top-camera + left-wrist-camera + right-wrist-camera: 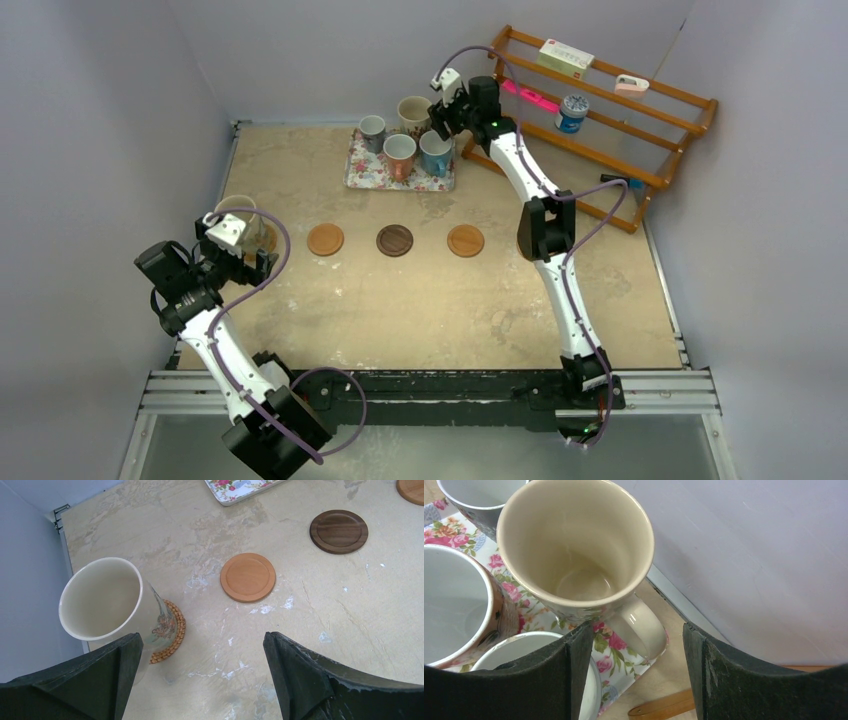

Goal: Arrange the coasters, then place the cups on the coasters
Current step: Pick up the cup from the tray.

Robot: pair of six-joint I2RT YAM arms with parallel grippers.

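We look down on a worn beige table [420, 310] with a wooden rack [706, 112] standing at its far right corner. The right arm [545, 230] stretches from the near edge to the far side, and the left arm [215, 345] bends out toward the left edge. A floral tray [362, 178] lies at the far middle of the table.

Four mugs stand on the tray. The far cream mug [413, 113] is at its far right, with the grey-blue mug [372, 130] to its left. The reddish-orange mug [400, 155] and the light blue mug [436, 152] form the near row. The left cream mug [100, 600] stands apart at the table's left edge. It is upright on a woven coaster [172, 630] whose rim shows from under its base.

Three more coasters lie in a row across the middle, well apart from one another. From left to right they are the left orange-tan coaster [325, 240], the dark brown coaster [394, 240] and the right orange-tan coaster [465, 240].

The right gripper [636, 630] hangs over the tray's far right corner. Its jaws stand on either side of the far cream mug's handle with a gap showing on each side, so they clasp nothing. The left gripper [200, 645] hovers just on the near side of the left cream mug, its jaws spread wide and empty. We cannot tell whether one finger touches the mug's base.

On the rack we make out a box [565, 57] and a blue-and-white tin [572, 113].
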